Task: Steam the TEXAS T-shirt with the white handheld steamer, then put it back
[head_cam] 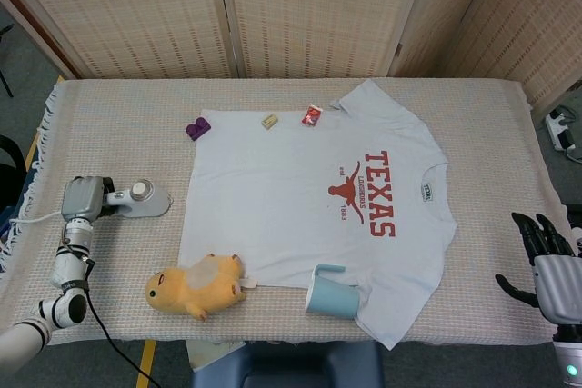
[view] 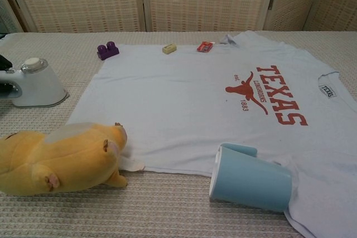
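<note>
The pale TEXAS T-shirt [head_cam: 300,197] [view: 184,98] lies flat across the middle of the table, red lettering toward the right. The white handheld steamer [head_cam: 138,197] [view: 34,85] stands on the cloth left of the shirt, clear of its edge. My left hand [head_cam: 83,197] is wrapped around the steamer's handle, fingers curled under it; the chest view shows only dark fingertips at its left border. My right hand [head_cam: 548,265] hovers off the table's front right corner, fingers spread, holding nothing.
A yellow plush toy [head_cam: 195,283] [view: 56,160] lies at the shirt's front left corner. A light blue cup [head_cam: 332,290] [view: 251,178] lies tipped on the front hem. A purple block [head_cam: 197,128], a small yellow piece [head_cam: 269,121] and a red packet [head_cam: 313,114] line the far edge.
</note>
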{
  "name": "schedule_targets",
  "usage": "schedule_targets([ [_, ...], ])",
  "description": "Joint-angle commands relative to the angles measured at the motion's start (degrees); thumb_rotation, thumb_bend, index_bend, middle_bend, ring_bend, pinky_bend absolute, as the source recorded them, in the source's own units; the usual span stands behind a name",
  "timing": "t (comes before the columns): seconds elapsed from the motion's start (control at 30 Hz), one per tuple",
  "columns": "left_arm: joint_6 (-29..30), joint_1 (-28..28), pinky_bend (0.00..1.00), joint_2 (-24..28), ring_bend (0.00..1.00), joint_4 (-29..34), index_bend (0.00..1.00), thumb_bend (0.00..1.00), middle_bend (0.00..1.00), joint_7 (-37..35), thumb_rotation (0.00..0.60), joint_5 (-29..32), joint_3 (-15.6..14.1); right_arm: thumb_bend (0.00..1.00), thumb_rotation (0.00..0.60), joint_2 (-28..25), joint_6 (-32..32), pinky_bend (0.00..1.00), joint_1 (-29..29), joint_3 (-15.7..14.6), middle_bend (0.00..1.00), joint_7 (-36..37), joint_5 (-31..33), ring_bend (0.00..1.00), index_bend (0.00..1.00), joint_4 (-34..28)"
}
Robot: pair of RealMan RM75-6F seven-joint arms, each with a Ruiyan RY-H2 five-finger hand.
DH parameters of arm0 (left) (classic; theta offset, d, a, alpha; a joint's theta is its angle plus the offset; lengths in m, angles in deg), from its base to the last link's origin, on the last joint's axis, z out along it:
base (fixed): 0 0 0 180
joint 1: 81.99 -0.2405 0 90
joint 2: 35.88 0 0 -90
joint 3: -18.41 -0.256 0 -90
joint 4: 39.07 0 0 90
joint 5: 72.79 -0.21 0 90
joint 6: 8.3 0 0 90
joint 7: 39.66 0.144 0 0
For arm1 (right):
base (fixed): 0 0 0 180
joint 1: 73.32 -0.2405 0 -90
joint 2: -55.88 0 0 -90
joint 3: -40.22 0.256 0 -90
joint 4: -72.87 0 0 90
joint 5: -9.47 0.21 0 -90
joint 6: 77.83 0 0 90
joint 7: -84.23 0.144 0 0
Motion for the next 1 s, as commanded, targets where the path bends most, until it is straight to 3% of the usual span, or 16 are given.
schedule_targets([
  [0.03, -2.0, 0.7, 0.51, -0.3, 0.62, -1.5, 0.77, 0.39, 0.79, -2.2, 0.6, -1.2, -0.6, 0.14, 0.6, 0.1, -0.8, 0.19, -0.2, -0.1, 0.11, 0.2, 0.5, 0.04, 0.0, 0.0],
  [0.23, -2.2, 1.0, 0.62, 0.0, 0.75, -2.2, 0.88, 0.45, 0.93, -9.3, 0.6, -4.8, -1.0, 0.13, 0.6, -0.1, -5.7, 0.19, -1.8, -1.3, 0.11, -0.3, 0.9, 0.04, 0.0, -0.7],
  [0.4, 2.3, 0.4, 0.65, 1.1, 0.82, -1.9, 0.94, 0.49, 0.99, -18.4, 0.6, -10.1, -1.6, 0.2, 0.6, -1.1, -12.1, 0.19, -4.8, -2.4, 0.12, -0.4, 0.7, 0.04, 0.0, -2.4],
  [0.57, 7.7, 0.0, 0.68, 2.6, 0.87, -0.2, 0.99, 0.51, 1.0, -26.9, 0.6, -14.5, -1.7, 0.37, 0.6, -1.7, -18.4, 0.2, -8.2, -3.2, 0.12, 0.0, 0.4, 0.04, 0.0, -3.6],
  [0.63, 9.4, 0.2, 0.68, 3.4, 0.89, 1.0, 1.0, 0.51, 1.0, -29.5, 0.6, -15.9, -1.7, 0.49, 0.593, -1.7, -20.4, 0.2, -9.6, -3.3, 0.12, 1.6, 0.1, 0.04, 0.0, -3.8],
  [0.73, 11.6, 0.6, 0.68, 4.8, 0.9, 3.8, 1.0, 0.51, 1.0, -30.7, 0.6, -17.7, -1.7, 0.66, 0.486, -1.5, -23.4, 0.18, -11.6, -3.6, 0.12, 3.8, -0.8, 0.03, 0.0, -3.0],
  [0.83, 13.6, 1.2, 0.68, 6.0, 0.9, 8.1, 1.0, 0.51, 1.0, -30.8, 0.6, -19.1, -1.4, 0.77, 0.378, -0.8, -26.7, 0.07, -13.9, -4.0, 0.12, 6.7, -2.0, 0.01, 0.0, -1.6],
  [0.9, 14.5, 1.8, 0.68, 6.5, 0.9, 11.4, 1.0, 0.51, 1.0, -30.1, 0.6, -19.8, -1.1, 0.82, 0.335, 0.0, -29.0, 0.01, -15.7, -4.4, 0.11, 8.6, -3.3, 0.0, 0.0, -0.4],
  [1.0, 14.7, 3.0, 0.68, 6.9, 0.9, 15.7, 1.0, 0.51, 1.0, -28.1, 0.6, -21.1, -1.5, 0.86, 0.301, 1.9, -32.3, 0.0, -18.4, -5.0, 0.08, 10.6, -5.1, 0.0, 0.0, 2.1],
])
